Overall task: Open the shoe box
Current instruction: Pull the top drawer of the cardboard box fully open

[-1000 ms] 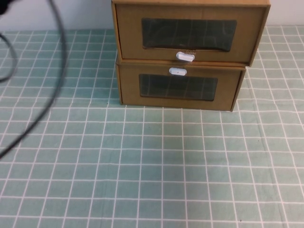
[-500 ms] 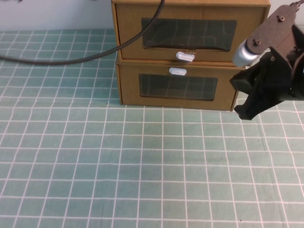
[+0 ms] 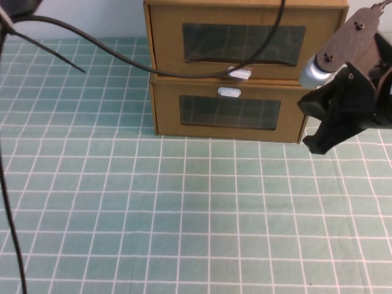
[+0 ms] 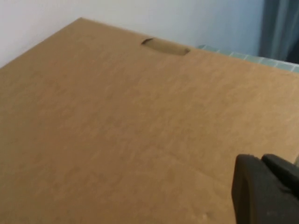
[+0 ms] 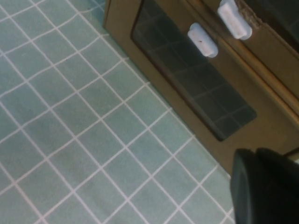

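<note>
Shoe box stack (image 3: 196, 86) of brown cardboard sits closed; shut, empty right gripper (image 3: 318, 144) beside it probably needs to open and reach a white pull tab (image 3: 229, 92); left gripper (image 4: 264, 186) hovers above.

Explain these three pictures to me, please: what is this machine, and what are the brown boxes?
It is a robot with two arms, each ending in a gripper. One picture looks down from a raised camera; the other two come from cameras on the wrists. On the green checked mat the upper box sits on the lower box, each with a white handle. The right gripper hangs shut beside their right end. The left gripper hovers over the upper box's top. Neither seems to hold anything. The dark line is a cable.
</note>
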Motion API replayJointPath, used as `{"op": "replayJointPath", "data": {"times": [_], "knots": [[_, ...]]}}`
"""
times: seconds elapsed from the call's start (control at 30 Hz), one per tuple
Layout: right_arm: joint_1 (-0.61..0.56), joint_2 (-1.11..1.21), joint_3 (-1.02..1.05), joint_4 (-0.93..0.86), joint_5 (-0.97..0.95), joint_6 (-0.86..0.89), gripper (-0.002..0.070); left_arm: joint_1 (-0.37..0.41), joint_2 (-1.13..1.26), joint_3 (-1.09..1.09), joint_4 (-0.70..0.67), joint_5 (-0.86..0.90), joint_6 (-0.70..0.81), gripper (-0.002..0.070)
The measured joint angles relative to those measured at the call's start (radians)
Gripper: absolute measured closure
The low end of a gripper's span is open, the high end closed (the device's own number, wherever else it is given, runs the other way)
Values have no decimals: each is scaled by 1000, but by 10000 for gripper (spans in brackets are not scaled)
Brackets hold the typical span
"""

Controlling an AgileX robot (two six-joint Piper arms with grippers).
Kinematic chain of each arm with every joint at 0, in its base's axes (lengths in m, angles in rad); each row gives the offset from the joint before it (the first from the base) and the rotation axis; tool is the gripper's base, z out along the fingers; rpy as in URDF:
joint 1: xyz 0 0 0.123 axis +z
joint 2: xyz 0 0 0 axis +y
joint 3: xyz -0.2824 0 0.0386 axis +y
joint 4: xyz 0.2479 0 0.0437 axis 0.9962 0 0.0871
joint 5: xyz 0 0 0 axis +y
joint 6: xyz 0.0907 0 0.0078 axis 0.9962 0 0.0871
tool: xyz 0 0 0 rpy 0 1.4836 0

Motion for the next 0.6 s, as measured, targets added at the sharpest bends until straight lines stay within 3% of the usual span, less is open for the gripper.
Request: {"op": "replayJointPath", "data": {"times": [0.13, 0.37, 0.47, 0.6], "knots": [[0, 27, -4, 8, -44, 0, 686, -4, 61, -5, -137, -5, 111, 680], [0, 70, -4, 10, -53, 0, 618, 6, 160, -7, -236, -16, 138, 680], [0, 87, -4, -13, -109, -1, 544, 20, 171, -15, -275, 7, 141, 680], [0, 114, -4, -119, -214, -8, 377, 27, 183, -21, -313, 23, 141, 680]]}}
